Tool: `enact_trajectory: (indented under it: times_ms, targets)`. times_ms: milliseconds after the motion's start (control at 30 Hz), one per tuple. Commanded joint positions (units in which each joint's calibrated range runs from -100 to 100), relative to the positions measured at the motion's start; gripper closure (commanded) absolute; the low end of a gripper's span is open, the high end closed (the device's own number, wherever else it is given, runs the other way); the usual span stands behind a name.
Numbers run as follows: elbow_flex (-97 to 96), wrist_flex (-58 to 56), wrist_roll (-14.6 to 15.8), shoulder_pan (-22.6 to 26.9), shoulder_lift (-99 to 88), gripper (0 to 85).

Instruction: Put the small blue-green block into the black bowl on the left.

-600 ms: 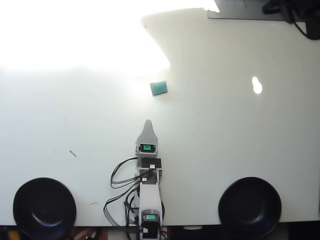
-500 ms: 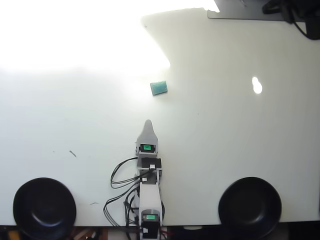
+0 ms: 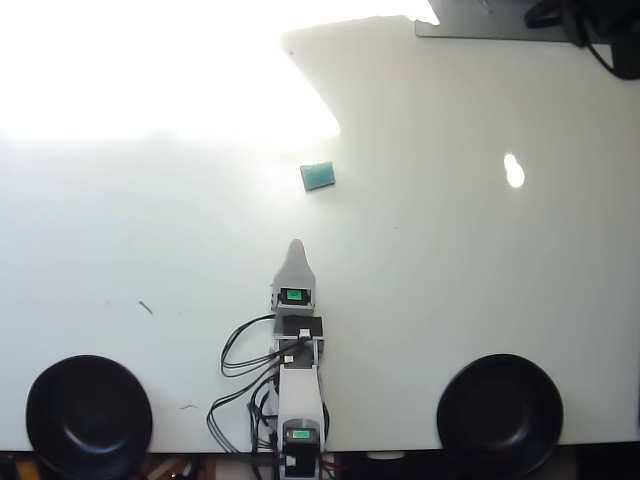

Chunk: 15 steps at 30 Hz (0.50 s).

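Overhead view, more than one frame logged. The white tabletop [image 3: 480, 280] was washed out by strong glare across its upper-left part.

The small flat teal block with a paler rim [image 3: 318, 176] lay on the table a little above centre, just beyond the edge of the glare, slightly rotated, touching nothing.

The grey-and-white hobby arm [image 3: 298, 380] came up from the bottom edge at 6 o'clock and reached straight towards 12 o'clock. Small bright-green lit rectangles showed on its motor housings [image 3: 295, 294]. Black cables [image 3: 240, 355] looped off its left side in this view.

The gripper [image 3: 296, 244] ended in one pale pointed tip. Its jaws lay one behind the other from this camera, so I could not tell how far apart they stood; nothing was seen held in them. The block sat at about 1 o'clock from the tip, clearly apart from it.

Two round glossy black bowls stood near the bottom edge: one at lower left [image 3: 88, 417], about 8 o'clock from the gripper, the other at lower right [image 3: 499, 414], about 4 o'clock. Both were well apart from the block. No contents visible in either.
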Motion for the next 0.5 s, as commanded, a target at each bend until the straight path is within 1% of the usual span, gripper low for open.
enact_trajectory:
  times_ms: [0, 467]
  targets:
    - [-0.83, -0.18, 0.0, -0.1, 1.99, 35.9]
    - [-0.83, -0.18, 0.05, 0.2, 1.99, 35.7]
